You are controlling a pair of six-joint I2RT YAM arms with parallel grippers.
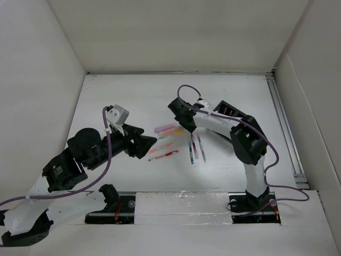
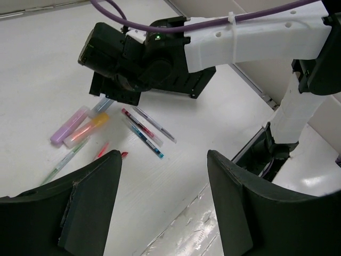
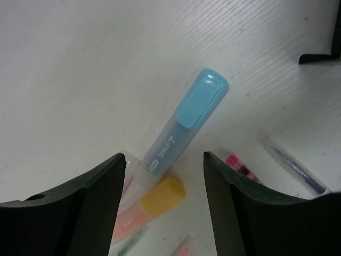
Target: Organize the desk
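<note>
Pick step, we judge: right gripper [image 3: 163, 157], spread, hangs over blue highlighter [image 3: 180, 127]; next we lower and close.

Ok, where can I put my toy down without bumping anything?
Bare: the far strip of the desk along the back panel, and the near strip between the pens and the arm bases. Crowded: the middle, where highlighters and pens lie close together.
</note>
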